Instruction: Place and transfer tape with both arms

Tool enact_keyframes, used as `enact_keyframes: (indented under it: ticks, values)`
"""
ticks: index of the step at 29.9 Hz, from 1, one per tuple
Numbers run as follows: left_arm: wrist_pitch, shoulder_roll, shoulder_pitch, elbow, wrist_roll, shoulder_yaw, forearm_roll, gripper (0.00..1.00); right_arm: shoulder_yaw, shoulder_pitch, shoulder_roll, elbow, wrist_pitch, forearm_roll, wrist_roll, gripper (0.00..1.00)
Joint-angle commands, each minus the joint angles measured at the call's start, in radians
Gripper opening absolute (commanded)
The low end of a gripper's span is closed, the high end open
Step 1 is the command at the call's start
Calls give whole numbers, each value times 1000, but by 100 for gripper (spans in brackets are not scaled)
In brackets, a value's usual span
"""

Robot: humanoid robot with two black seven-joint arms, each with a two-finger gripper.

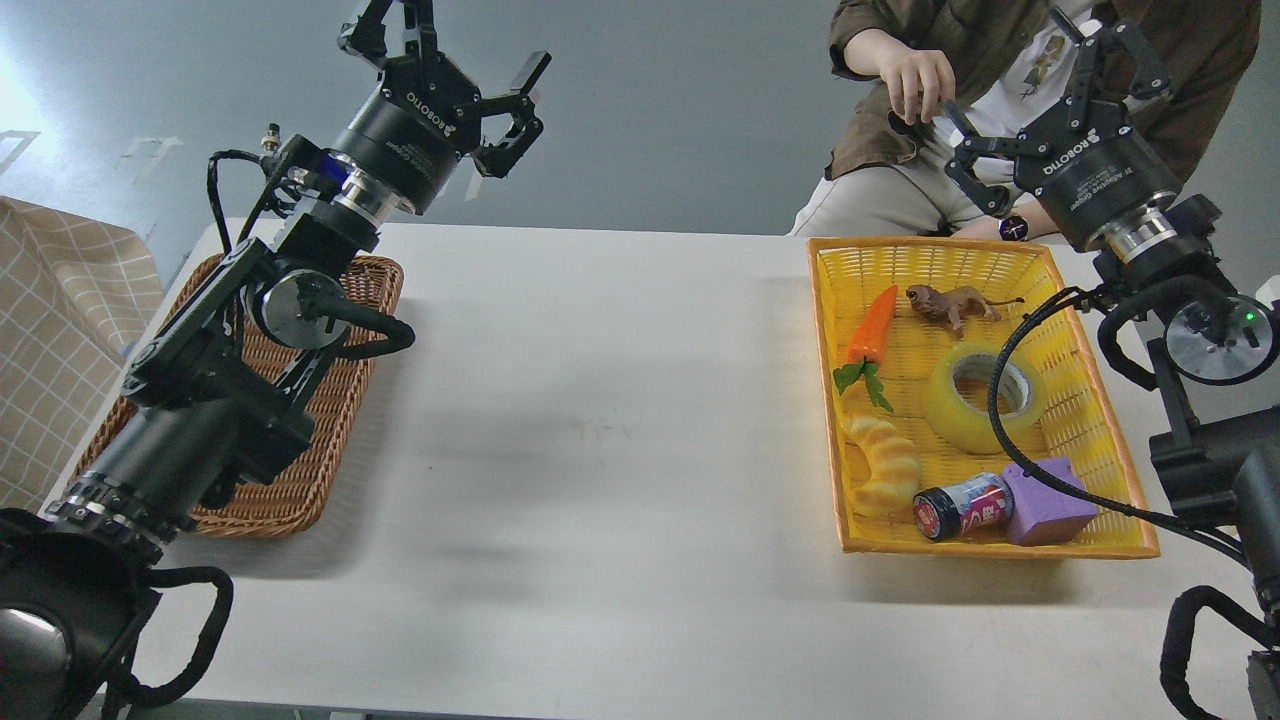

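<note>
The tape (982,396), a translucent yellow roll with a pale core, lies flat in the yellow basket (830,300) at the right of the table, partly crossed by a black cable. My right gripper (1040,95) is raised above and behind the basket's far edge, fingers spread open and holding nothing. High over the far left of the table, beyond the brown wicker basket (365,290), my left gripper (455,50) is open and empty too.
The yellow basket also holds a toy carrot (872,328), a toy lion (950,303), a yellow ridged croissant toy (884,467), a small can (962,506) and a purple block (1050,490). A seated person's hand (915,80) hovers close to my right gripper. A checked cloth (60,320) lies at left.
</note>
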Motion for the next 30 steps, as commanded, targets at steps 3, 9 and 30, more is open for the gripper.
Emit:
enact_keyframes:
  ticks: [3,9,30]
  values:
    - [1,0,0,0,-1,0,0,98,1,-1,0,0,0,0,0,100]
    - [1,-1,0,0,0,-2,-2,98,1,-1,0,0,0,2,0,100]
    - [-17,-1,-2,0,0,0,-5,98,1,-1,-3,1,0,0,0,100]
